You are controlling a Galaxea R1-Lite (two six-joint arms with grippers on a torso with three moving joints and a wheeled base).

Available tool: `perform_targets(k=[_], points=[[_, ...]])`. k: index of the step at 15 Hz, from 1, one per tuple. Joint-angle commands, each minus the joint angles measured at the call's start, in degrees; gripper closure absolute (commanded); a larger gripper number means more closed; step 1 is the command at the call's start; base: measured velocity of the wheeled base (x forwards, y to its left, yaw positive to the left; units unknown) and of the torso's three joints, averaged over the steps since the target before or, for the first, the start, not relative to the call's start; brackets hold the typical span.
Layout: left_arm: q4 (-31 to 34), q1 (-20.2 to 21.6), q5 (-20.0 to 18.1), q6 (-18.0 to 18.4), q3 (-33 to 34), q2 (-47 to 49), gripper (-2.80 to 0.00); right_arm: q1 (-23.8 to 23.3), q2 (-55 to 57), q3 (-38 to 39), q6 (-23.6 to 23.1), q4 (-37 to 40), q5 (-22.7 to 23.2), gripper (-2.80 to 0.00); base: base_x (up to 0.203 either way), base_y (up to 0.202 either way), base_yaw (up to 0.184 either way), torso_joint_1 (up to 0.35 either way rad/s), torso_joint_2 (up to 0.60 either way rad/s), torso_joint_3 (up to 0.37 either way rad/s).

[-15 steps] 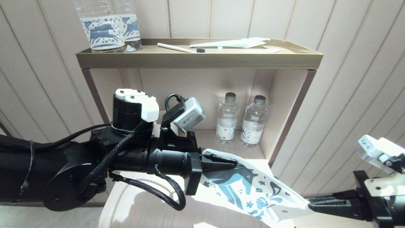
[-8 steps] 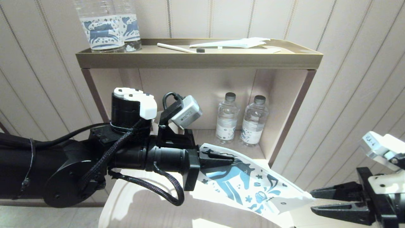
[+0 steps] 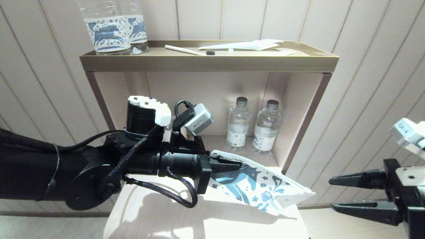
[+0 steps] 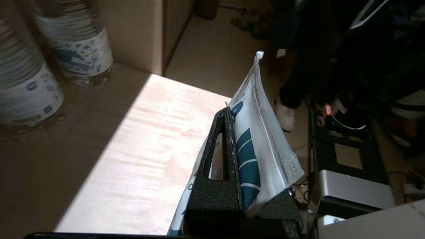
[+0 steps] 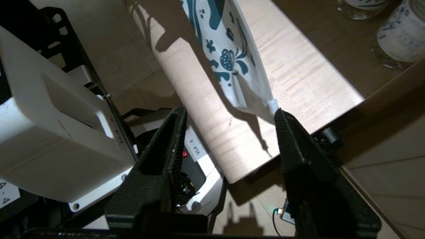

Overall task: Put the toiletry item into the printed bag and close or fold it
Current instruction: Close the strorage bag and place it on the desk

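My left gripper is shut on one end of the printed bag, a white pouch with dark blue horse and leaf motifs. The bag slopes down to the right over the pale table, and its far end hangs free. In the left wrist view the bag is pinched in the left gripper. My right gripper stands open just right of the bag's free tip, holding nothing. From the right wrist, the bag ends close to one of the right gripper's fingers. The pale-handled toothbrush lies on the gold tray.
Two small water bottles stand in the shelf niche behind the table. The gold tray on top carries two printed bottles, a cream-handled black-headed toothbrush and a plain white wrapper.
My right gripper let go of the bag's end, opened wide and drew back to the right. The bag's free end stayed up. The left arm shifted slightly right, still gripping.
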Motion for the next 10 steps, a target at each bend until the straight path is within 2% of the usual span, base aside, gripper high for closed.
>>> perform_targets(k=[1, 6, 10], points=[[-0.3, 1.6, 0.5, 0.0, -1.4, 3.2, 0.0, -1.3, -1.6, -0.5, -0.1, 0.2, 0.2, 0.0, 0.0, 0.0, 0.0, 0.0, 0.0, 0.0], [0.6, 4.5, 0.9, 0.0, -3.5, 4.9, 0.0, -1.2, -3.5, -0.5, -0.2, 2.4, 0.2, 0.0, 0.0, 0.0, 0.0, 0.0, 0.0, 0.0], [1.5, 4.6, 5.2, 0.2, -3.8, 5.7, 0.0, -1.0, -5.4, 0.4, -0.2, 2.5, 0.3, 0.0, 0.0, 0.0, 0.0, 0.0, 0.0, 0.0]])
